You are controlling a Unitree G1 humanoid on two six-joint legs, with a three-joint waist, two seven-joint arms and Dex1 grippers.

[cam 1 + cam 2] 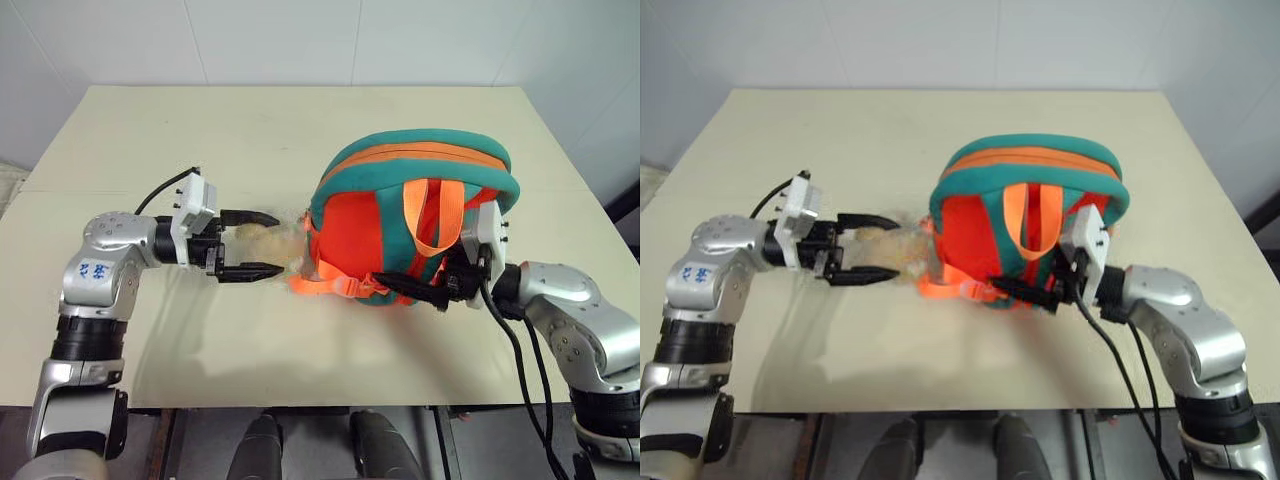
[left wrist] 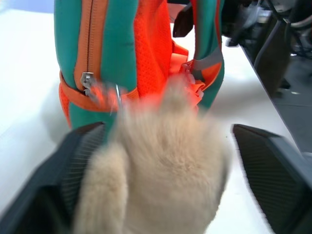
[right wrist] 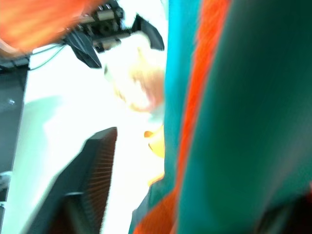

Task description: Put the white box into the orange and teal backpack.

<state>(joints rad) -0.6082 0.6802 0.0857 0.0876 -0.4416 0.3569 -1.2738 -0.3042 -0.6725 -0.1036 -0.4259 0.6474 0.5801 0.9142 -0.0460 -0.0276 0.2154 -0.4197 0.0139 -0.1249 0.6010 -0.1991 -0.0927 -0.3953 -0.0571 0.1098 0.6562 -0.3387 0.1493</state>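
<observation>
A: Standing upright near the table's middle, the orange and teal backpack looks zipped; the left gripper gapes around its plush toy, clasping nothing.

B: Its wrist view confirms the spread fingers. The right gripper straddles the backpack's side, apparently released. The white box is unseen, so probably packed; withdrawing comes next.

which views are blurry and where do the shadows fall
Left wrist view: the plush toy between the open left gripper's fingers is smeared and soft. Right wrist view: the backpack is heavily blurred. Left eye view: sharp, with soft shadows on the table beneath the left arm.
</observation>
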